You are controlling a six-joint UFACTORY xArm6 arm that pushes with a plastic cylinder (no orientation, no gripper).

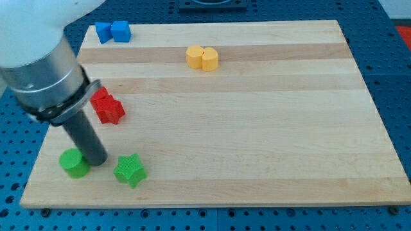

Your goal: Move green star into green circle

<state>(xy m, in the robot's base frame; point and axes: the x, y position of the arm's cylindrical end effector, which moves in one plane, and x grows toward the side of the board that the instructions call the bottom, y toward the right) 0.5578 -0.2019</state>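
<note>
The green star (130, 170) lies near the view's bottom left of the wooden board. The green circle (74, 163) is a short green cylinder to the star's left, near the board's left edge. My tip (99, 162) rests on the board between them, close against the circle's right side and a small gap left of the star. The dark rod rises up and to the left into the arm's grey body and hides part of the circle.
Two red blocks (106, 105), one a star, sit together above the green pair, partly behind the arm. Two blue blocks (113, 31) lie at the top left. Two yellow blocks (202, 58) lie at the top middle. The board's bottom edge (212, 205) runs just below the star.
</note>
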